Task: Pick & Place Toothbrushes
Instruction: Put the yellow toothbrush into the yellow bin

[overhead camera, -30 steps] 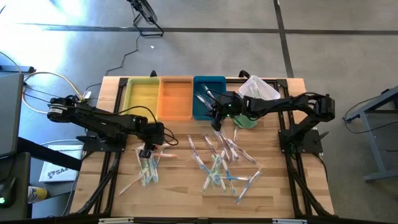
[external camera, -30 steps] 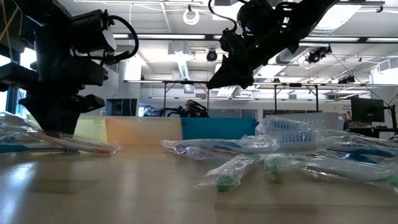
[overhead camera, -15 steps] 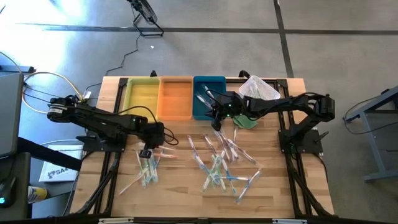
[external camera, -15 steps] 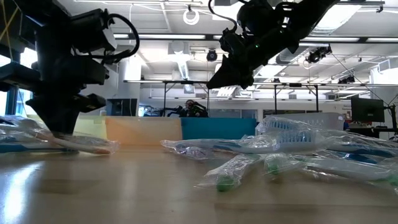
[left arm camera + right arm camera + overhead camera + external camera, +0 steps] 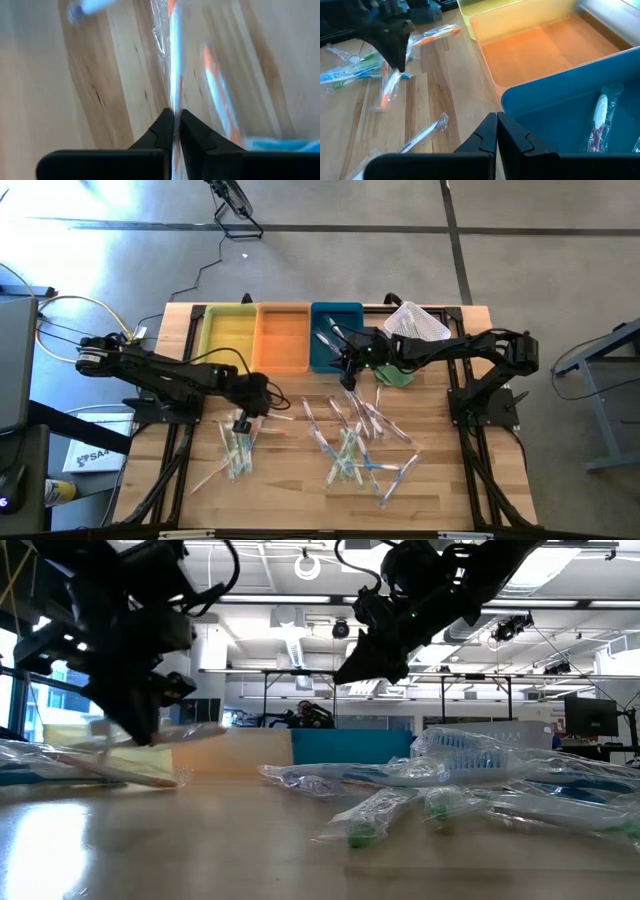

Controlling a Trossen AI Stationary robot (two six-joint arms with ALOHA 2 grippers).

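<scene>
Partly readable letters on the white box beside the desk

Three trays are lined up at the far edge of the wooden desk (image 5: 300, 480): yellow tray (image 5: 228, 335), orange tray (image 5: 282, 338), blue tray (image 5: 335, 330), each touching the next. A white mesh basket (image 5: 415, 322) is set just beside the blue tray. A green item (image 5: 395, 377) is seen near the basket.

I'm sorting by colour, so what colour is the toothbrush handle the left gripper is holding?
Orange, inside a clear wrapper; the left wrist view shows it best.
</scene>
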